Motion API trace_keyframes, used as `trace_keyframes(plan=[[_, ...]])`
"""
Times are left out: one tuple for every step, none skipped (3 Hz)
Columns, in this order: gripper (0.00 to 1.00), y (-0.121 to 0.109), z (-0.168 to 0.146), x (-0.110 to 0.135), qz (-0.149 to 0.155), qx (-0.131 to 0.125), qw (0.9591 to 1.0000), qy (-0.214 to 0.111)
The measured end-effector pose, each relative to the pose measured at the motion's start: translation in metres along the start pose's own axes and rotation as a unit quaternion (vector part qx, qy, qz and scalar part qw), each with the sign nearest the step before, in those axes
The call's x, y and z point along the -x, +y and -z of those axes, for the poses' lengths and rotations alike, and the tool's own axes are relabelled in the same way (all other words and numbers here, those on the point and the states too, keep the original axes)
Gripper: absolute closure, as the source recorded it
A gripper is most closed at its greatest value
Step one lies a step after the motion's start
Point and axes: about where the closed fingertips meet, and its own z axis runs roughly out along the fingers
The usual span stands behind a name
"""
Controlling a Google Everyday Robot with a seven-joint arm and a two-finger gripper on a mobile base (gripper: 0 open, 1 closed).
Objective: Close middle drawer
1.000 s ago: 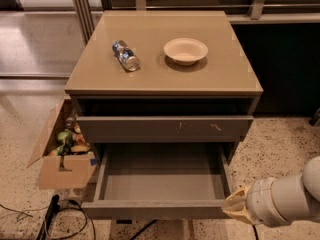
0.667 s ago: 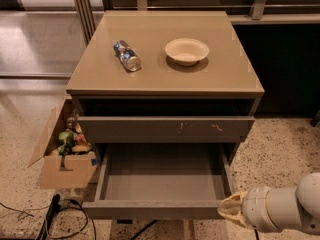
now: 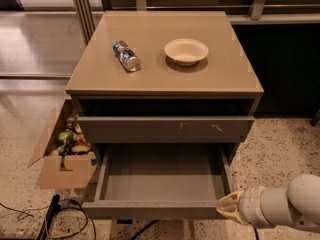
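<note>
Speckled terrazzo flooring [image 3: 280,149] surrounds a tan, flat-topped drawer cabinet [image 3: 100,79], which serves as the landmark. To the cabinet's left, just beside its lower half, an open brown cardboard box [image 3: 65,173] holds a jumble of small colourful items (too small to tell apart). In front of that box, black cables [image 3: 55,215] trail over the floor. On the cabinet's top, left of centre, a crumpled blue-and-silver metal can [image 3: 126,55] lies on its side; right of centre a shallow round cream bowl [image 3: 186,50] stands upright, apart from the can. Below the top is a dark gap, then a grey-brown drawer front with white scuff marks [image 3: 165,129]. Under that front, the wide, shallow grey-brown drawer [image 3: 162,179] is pulled far out of the cabinet, its flat grey inside bare. At the drawer's right front corner, the yellowish-tipped gripper [image 3: 227,208] on a white, rounded arm [image 3: 287,206] meets the plain front panel. It is shut; whether it has hold of anything, cannot be told.
</note>
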Motion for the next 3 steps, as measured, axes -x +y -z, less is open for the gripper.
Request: trace_keyframes(plan=[[1.00, 0.008, -0.026, -0.009, -0.010, 0.015, 0.9998, 0.009], [1.00, 0.022, -0.061, -0.030, -0.032, 0.039, 0.9983, 0.029], [1.00, 0.036, -0.098, -0.047, -0.050, 0.060, 0.9960, 0.044]])
